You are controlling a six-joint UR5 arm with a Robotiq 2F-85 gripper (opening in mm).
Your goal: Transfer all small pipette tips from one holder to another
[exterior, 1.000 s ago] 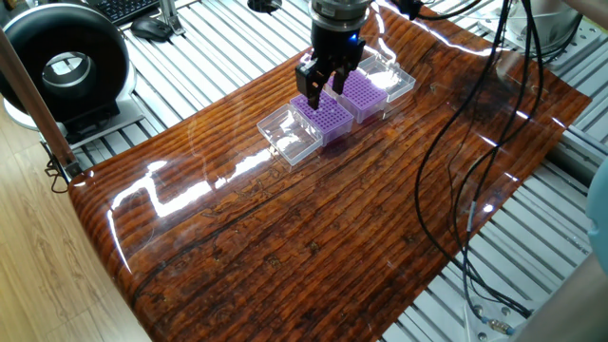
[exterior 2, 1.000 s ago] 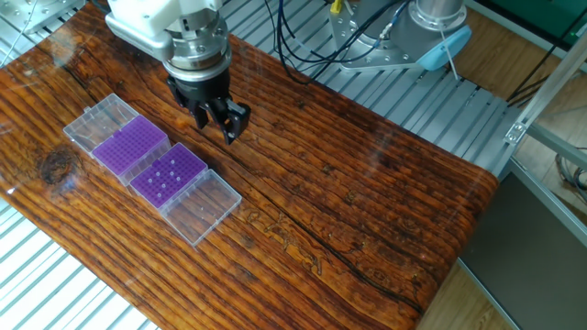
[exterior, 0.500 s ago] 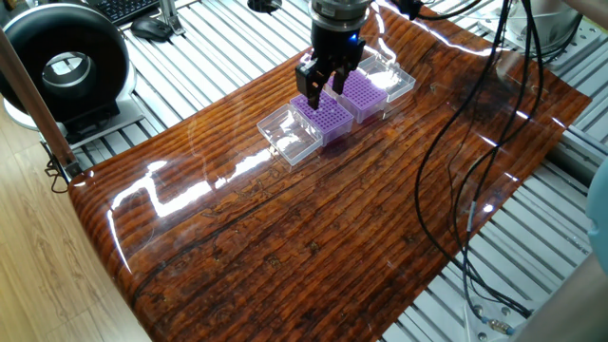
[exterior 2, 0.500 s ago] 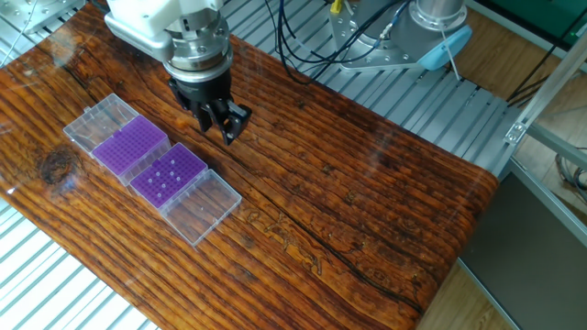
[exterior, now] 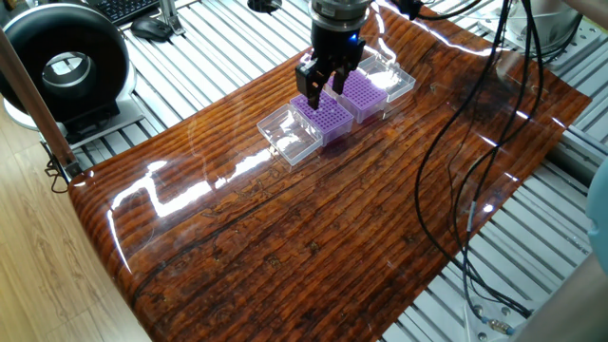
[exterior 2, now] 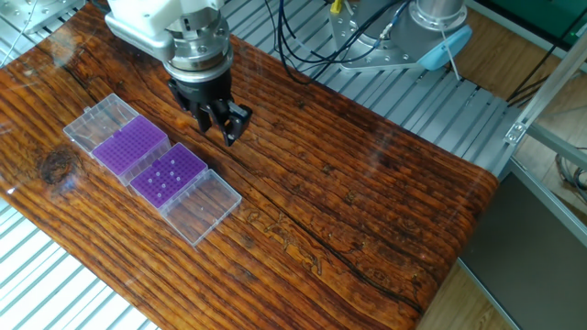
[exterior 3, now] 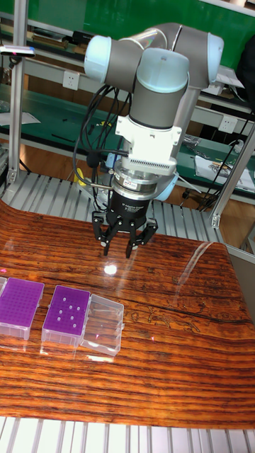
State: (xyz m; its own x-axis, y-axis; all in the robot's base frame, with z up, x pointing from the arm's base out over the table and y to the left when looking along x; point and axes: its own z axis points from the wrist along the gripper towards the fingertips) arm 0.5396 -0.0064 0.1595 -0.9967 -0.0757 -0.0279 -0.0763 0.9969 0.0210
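Currently the pincer (exterior 2: 227,122) hangs above the wooden surface (exterior 2: 367,202), beside the racks and touching neither; its fingers (exterior 3: 106,238) are spread apart with nothing between them. Two purple racks sit side by side in clear boxes. The small pipette tips (exterior 2: 165,181) stand as scattered pale dots in the rack (exterior 2: 169,175) nearer the pincer. The other rack (exterior 2: 132,146) shows none.

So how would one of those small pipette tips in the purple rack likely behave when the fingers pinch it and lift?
The small pipette tips look tiny and slender, so probably very light and easy to slip or tilt in a pinch. They stand upright in holes of the purple rack, so a straight upward pull seems safest. The gripper is beside the rack, holding nothing visible.
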